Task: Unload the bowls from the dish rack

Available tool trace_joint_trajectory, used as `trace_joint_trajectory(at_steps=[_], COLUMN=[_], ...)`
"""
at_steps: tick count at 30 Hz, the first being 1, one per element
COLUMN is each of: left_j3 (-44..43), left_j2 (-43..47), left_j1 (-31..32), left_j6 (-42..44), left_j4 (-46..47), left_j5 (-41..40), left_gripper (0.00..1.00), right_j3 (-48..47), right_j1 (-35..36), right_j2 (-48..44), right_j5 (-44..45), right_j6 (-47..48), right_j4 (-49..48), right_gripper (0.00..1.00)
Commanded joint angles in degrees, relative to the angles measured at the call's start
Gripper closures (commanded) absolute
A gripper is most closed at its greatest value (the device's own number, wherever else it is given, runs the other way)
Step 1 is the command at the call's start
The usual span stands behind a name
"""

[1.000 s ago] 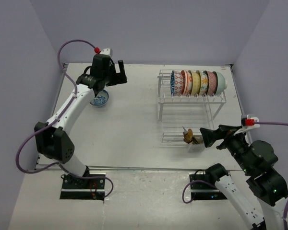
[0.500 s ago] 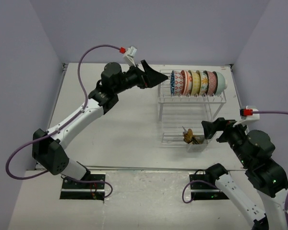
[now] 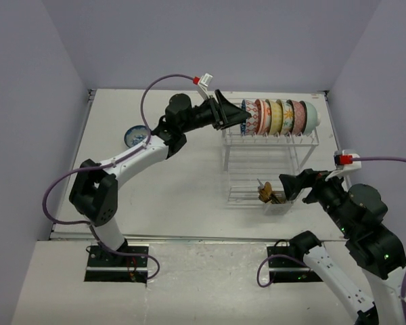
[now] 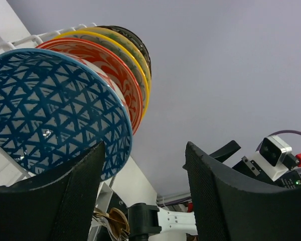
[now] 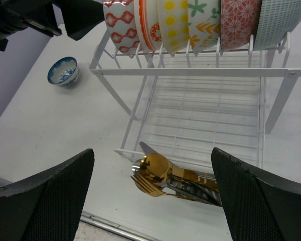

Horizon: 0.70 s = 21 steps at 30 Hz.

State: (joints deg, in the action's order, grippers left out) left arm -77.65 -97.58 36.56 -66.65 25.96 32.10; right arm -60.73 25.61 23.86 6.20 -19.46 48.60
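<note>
bowls [image 3: 277, 116] stand on edge in a row on the rack's [image 3: 271, 145] top tier; left gripper [image 3: 235, 112] is at the rack's left end, jaws apart, the blue bowl's [image 4: 50, 115] rim in the gap, unclamped; right gripper [image 3: 289, 187] hangs wide open at the rack's near edge over cutlery [image 5: 165, 173]; a lone bowl [image 3: 137, 135] sits well left of the rack.

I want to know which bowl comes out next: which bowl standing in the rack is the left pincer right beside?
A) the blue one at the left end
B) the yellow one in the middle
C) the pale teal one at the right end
A: the left pincer sits at the blue bowl, the leftmost of those standing in the dish rack, with its jaws apart.
</note>
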Motion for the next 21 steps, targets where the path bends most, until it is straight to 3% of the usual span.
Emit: trace_joint_trajectory(at_steps=[1,11,21], left_j3=[-3.3,-6.6,-8.7], left_j2=[-3.0,-7.9,-9.8], left_j1=[0.6,1.0,1.1], left_j6=[-3.7,-5.9,-5.4], left_j4=[4.7,7.2,6.5], left_j5=[1.9,3.1,3.1], left_gripper=[0.34,0.71,0.72], right_j3=[0.3,1.0,1.4], right_j1=[0.3,0.3,0.3], right_j2=[-0.2,-1.1,-1.5], right_j5=[-1.8,-2.1,-2.6], right_j6=[0.7,0.9,1.0], right_j4=[-1.9,-1.7,-1.8], right_gripper=[0.01,0.01,0.01])
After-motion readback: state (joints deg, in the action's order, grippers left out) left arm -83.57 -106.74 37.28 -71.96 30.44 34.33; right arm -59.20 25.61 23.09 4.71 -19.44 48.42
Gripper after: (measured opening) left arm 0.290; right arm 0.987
